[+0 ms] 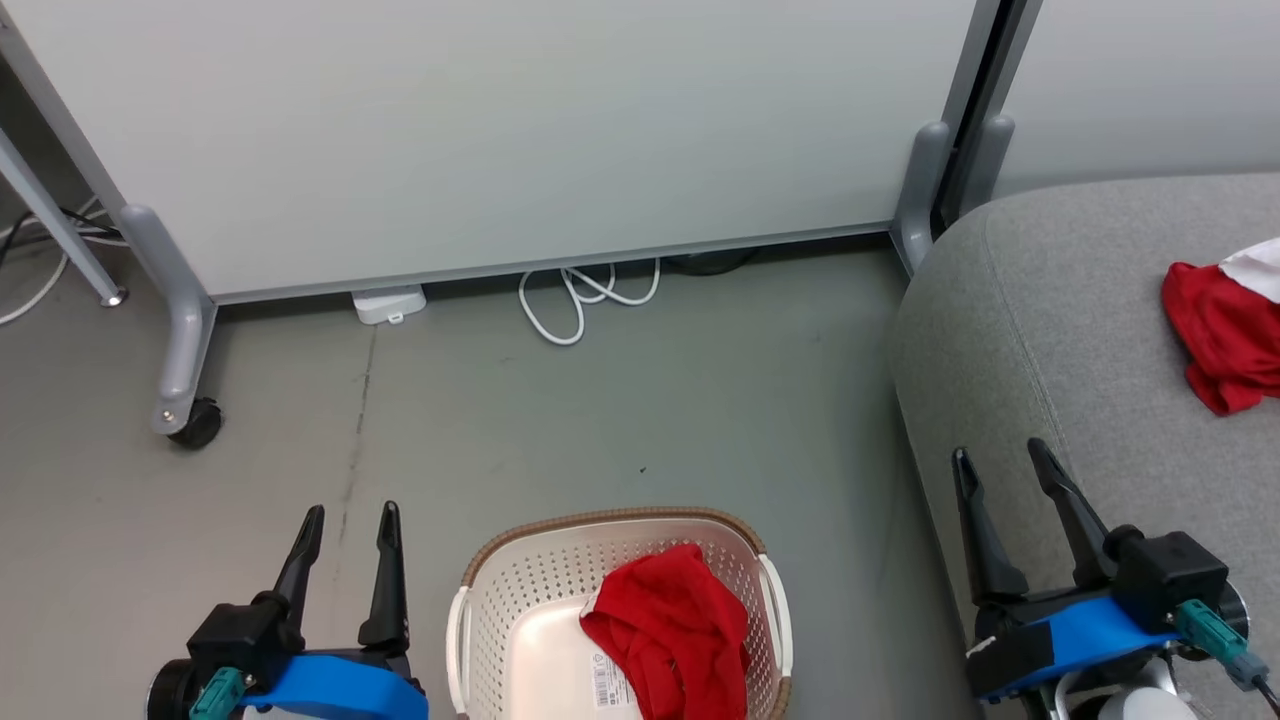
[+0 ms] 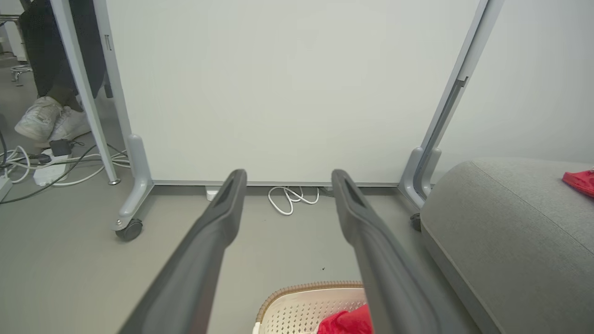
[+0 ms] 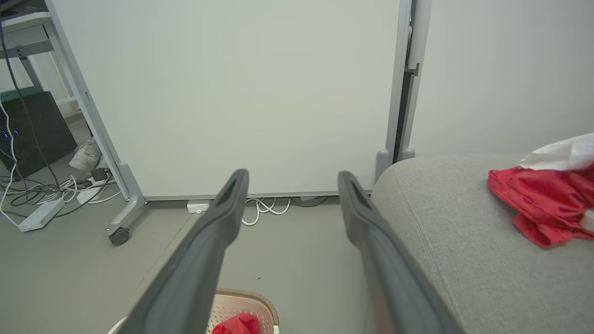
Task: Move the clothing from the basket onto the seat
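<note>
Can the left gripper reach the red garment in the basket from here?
Probably yes. The left gripper is open and empty, just left of the basket. The garment lies uncovered inside, and nothing stands between them.

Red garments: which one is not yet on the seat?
The garment bunched in the basket; the other garment, showing white, lies on the seat.

We note: basket (image 1: 610,517) cream-white, hole-dotted, rim brown woven; garment in basket (image 1: 670,630) plain red; seat (image 1: 1050,330) grey fabric; garment on seat (image 1: 1215,340) red with white patch; floor (image 1: 600,420) dull grey; cable (image 1: 600,296) white. Our left gripper (image 1: 352,520), right gripper (image 1: 1000,455): black fingers, blue bands.
</note>
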### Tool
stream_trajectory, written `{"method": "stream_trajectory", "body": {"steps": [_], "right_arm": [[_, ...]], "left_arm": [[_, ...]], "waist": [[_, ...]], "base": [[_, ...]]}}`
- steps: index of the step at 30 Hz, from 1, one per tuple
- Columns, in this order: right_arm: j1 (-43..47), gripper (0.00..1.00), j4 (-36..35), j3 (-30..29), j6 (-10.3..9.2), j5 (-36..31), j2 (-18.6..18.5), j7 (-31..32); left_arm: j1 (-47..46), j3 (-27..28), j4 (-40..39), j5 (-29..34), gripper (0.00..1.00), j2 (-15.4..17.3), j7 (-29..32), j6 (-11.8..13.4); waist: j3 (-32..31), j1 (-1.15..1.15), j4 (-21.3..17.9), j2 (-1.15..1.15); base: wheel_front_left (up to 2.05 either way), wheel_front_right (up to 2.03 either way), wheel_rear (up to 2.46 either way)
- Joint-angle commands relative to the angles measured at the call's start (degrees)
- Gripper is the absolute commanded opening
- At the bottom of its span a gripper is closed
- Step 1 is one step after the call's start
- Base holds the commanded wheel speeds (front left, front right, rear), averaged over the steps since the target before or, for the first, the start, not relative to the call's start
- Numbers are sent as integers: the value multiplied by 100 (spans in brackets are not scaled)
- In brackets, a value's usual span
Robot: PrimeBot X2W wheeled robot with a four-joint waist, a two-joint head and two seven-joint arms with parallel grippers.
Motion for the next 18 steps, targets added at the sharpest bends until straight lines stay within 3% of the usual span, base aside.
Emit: {"method": "stream_trajectory", "body": {"steps": [1,10,18], "right_arm": [[-107,100,-45,32,3,32,-2,3],[-613,100,-360,496,3,72,0,-2],[-1064,100,-640,865,3,44,0,-44]], "left_arm": [[-99,-17,60,9,100,35,-14,-3],[-981,-622,1245,-173,100,69,-14,-3],[-2027,-1551,2424,-401,100,71,-15,-3]], "waist": [[165,0,-79,0],[1171,0,-612,0],[2273,0,-1151,0]], "base": [[0,0,0],[0,0,0],[0,0,0]]}}
